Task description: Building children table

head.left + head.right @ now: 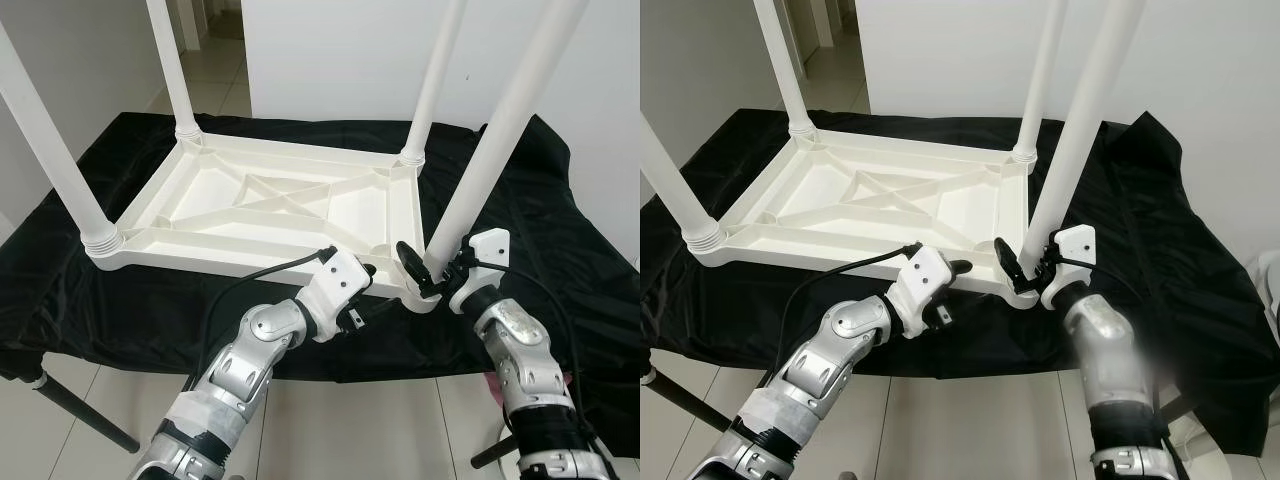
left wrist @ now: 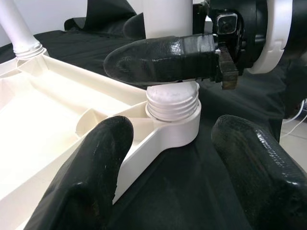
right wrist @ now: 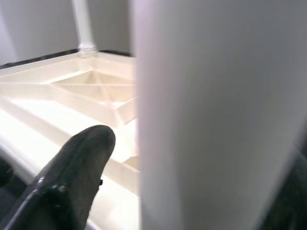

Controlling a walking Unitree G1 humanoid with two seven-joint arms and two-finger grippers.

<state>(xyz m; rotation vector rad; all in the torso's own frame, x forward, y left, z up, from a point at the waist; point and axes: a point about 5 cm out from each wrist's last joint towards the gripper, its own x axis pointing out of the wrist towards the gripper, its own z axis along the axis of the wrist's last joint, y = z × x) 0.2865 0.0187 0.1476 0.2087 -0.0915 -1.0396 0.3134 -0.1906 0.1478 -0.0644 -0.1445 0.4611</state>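
Right pincer (image 1: pixel 428 272) is open around the near-corner leg (image 1: pixel 495 150); left pincer (image 1: pixel 366 300), spread wide, is beside its socket (image 2: pixel 175 125). Threads look half-seated, so tilting could cross-thread them.

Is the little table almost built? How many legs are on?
Nearly. The tabletop lies upside down on the black cloth, and three legs stand in their corner sockets. The fourth leg isn't gripped: the right gripper is open around it near its base, where threads show above the socket. The left gripper is open beside that corner. Left: seat that leg, then flip the table.
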